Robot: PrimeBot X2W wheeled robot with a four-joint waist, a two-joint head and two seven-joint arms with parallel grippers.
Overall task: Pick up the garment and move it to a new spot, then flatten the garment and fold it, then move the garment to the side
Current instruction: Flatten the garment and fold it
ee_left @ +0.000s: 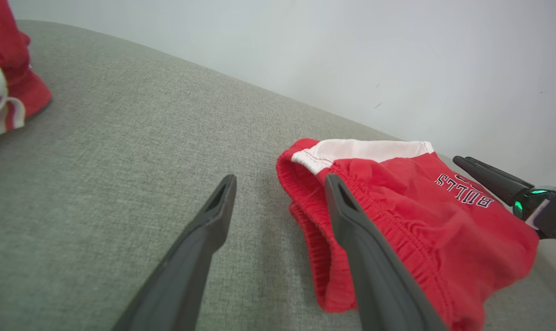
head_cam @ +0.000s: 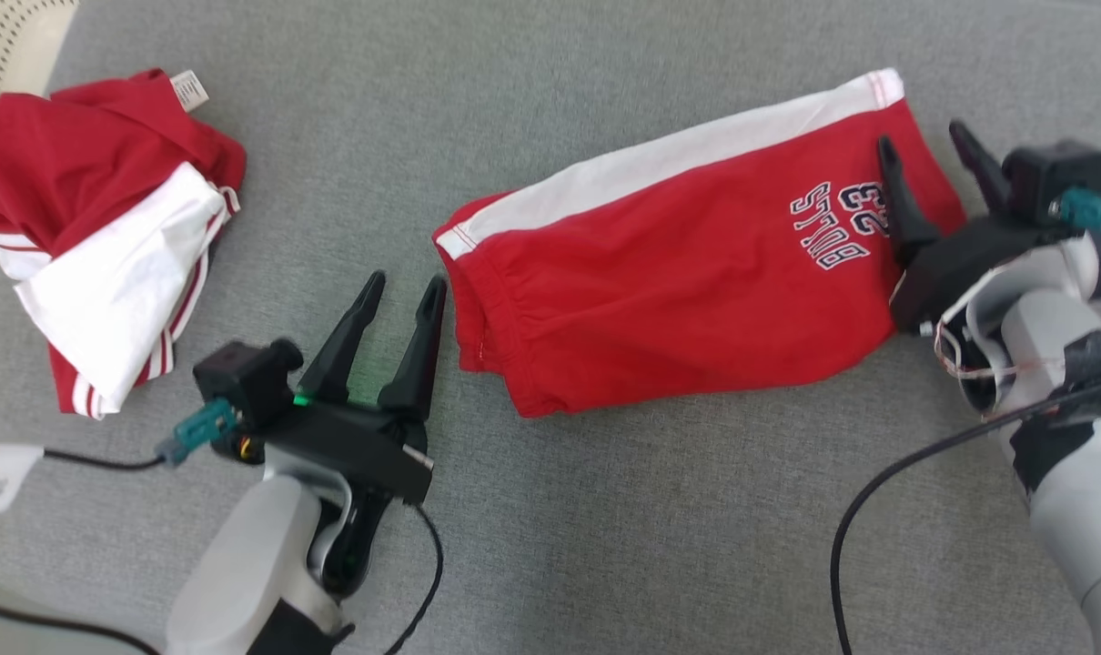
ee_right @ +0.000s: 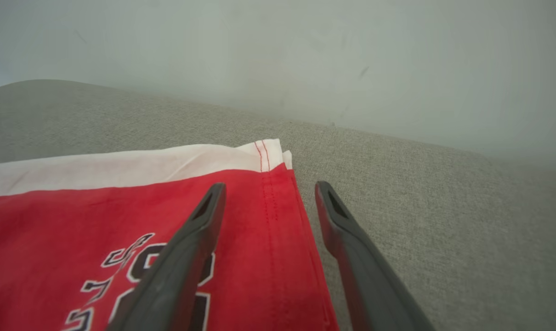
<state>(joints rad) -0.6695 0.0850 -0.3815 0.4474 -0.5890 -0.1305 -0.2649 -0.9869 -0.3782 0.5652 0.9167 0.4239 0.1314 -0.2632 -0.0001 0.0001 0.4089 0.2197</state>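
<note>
A pair of red cotton shorts (head_cam: 678, 273) with a white side stripe and a "BULLS 23" print lies flat on a grey woven fabric surface (head_cam: 605, 509), in front of me and slightly to my right. Its long axis runs diagonally, with the elastic waistband near and to my left and the leg hem farther away to my right. My left gripper (head_cam: 406, 282) is fully open, just beside the waistband. My right gripper (head_cam: 922, 136) is spread across the hem edge, one finger over the print. A crumpled red and white garment (head_cam: 95, 227) lies well apart on my far left.
</note>
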